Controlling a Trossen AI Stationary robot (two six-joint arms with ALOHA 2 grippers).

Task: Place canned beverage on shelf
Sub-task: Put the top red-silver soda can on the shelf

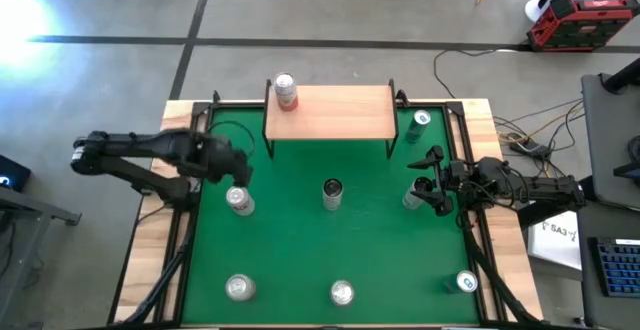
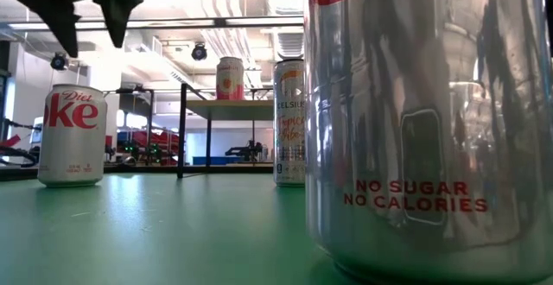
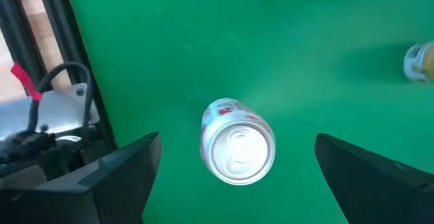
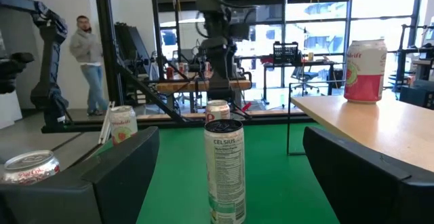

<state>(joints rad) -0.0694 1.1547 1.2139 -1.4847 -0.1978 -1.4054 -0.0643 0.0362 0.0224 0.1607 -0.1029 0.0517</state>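
The shelf (image 1: pixel 330 113) is a light-wood board on thin black legs at the far middle of the green mat, with a red-and-white can (image 1: pixel 286 92) upright on its left end. My left gripper (image 1: pixel 230 175) hangs open above a Diet Coke can (image 3: pixel 237 142) that stands upright on the mat; its fingers (image 3: pixel 129 166) stand to either side, clear of the can. In the low view the left gripper (image 2: pixel 86 4) is above that can (image 2: pixel 73 134). My right gripper (image 1: pixel 428 182) is open and level at the right, facing a tall Celsius can (image 4: pixel 225 170).
A silver can (image 1: pixel 413 198) stands close by my right gripper. Another can (image 1: pixel 419 121) stands right of the shelf. Three cans (image 1: pixel 238 288) (image 1: pixel 342 292) (image 1: pixel 466 282) stand along the near edge; one fills the low view's foreground (image 2: pixel 432 121). A person (image 4: pixel 87 61) stands beyond the table.
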